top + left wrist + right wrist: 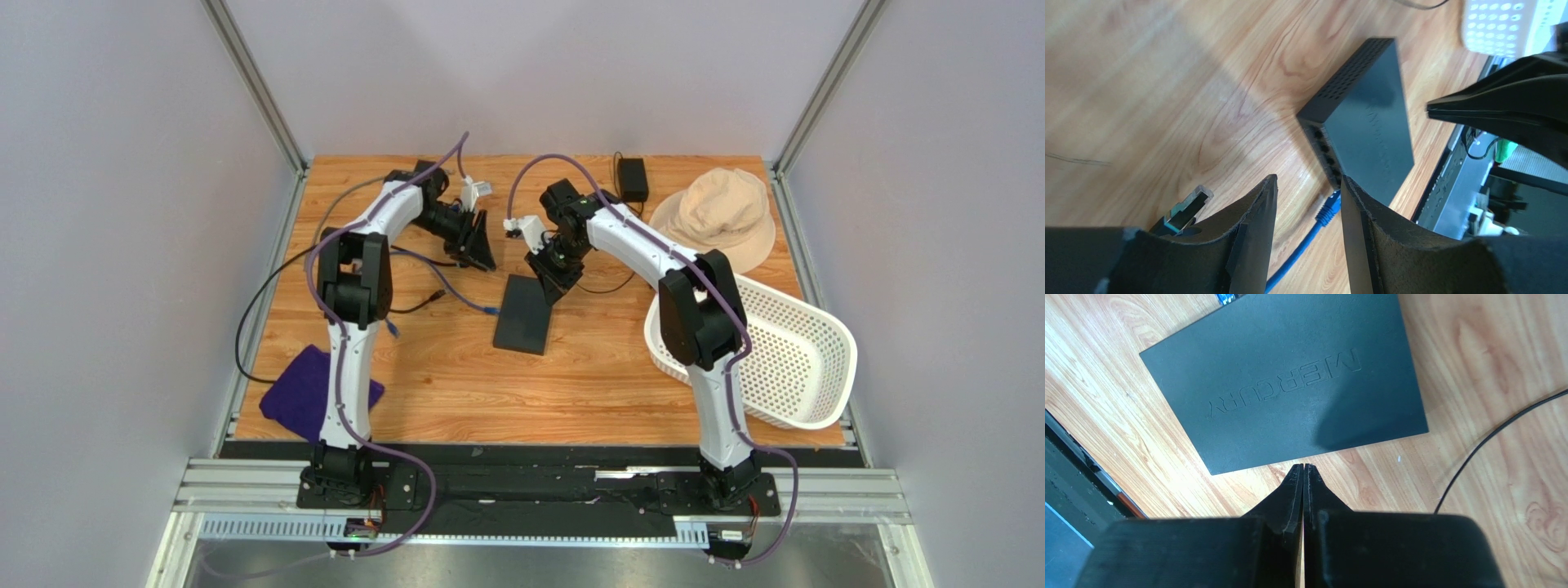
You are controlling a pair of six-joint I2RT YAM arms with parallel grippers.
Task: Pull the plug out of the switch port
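Lying flat at mid-table, the switch (525,315) ran its long axis near-to-far, its sockets facing left toward the left gripper (1309,184), whose fingers stood apart. A blue plug (1328,207) sat at the socket row; whether it was seated could not be told. The right gripper (1303,470), fingers pressed together, hung at the switch's far edge.

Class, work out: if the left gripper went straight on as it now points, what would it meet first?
Likely the blue plug, in line with the open left gripper, beside the switch; depth is unclear.
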